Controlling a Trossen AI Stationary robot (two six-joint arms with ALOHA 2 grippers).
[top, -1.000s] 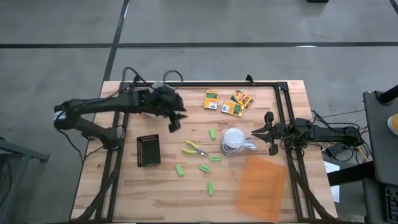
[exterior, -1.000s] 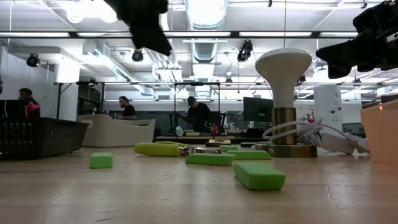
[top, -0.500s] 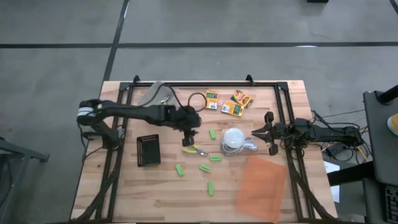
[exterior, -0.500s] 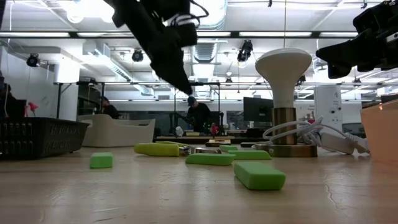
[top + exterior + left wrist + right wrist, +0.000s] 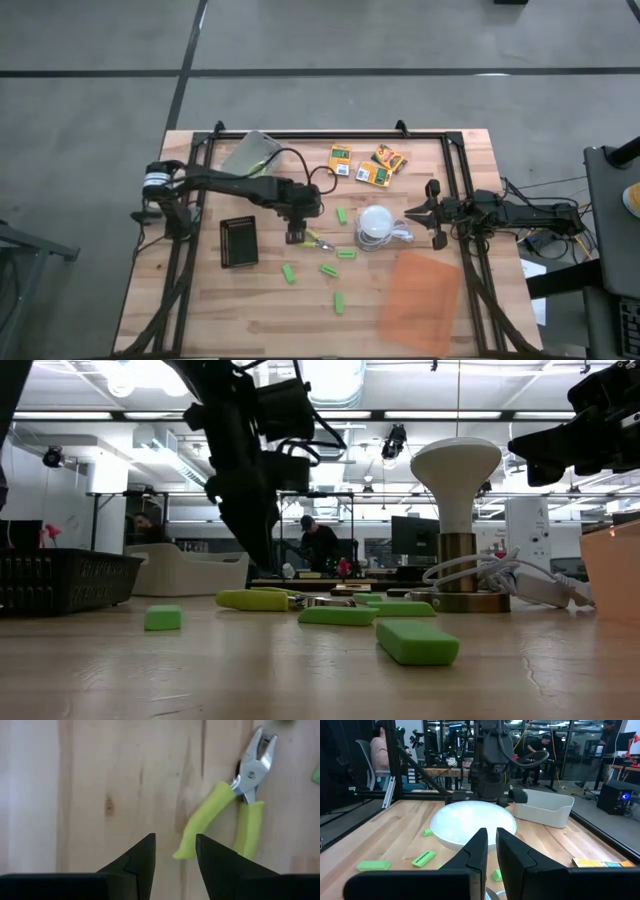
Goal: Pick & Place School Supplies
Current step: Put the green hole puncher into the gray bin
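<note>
The left tool [image 5: 293, 236] is held low near the middle of the bench [image 5: 200, 310], its fingers [image 5: 142, 855] parted by a narrow gap and closed on nothing. Just beside it the yellow-green-handled pliers [image 5: 316, 239] lie flat, apart from the fingers. Their long axis runs slantwise across the bench, with the metal nose [image 5: 259, 747] pointing away from the tool toward the bench's right front corner and the two handles [image 5: 220, 822] spread toward the tool.

Green sticks [image 5: 340, 300] lie scattered toward the front edge, at differing angles. Three orange-yellow boxes [image 5: 374, 174] are seen near the back edge.

The right tool [image 5: 434, 215] is held above the right edge, beside a white lamp [image 5: 375, 226], its fingers [image 5: 479, 851] nearly together and empty.
</note>
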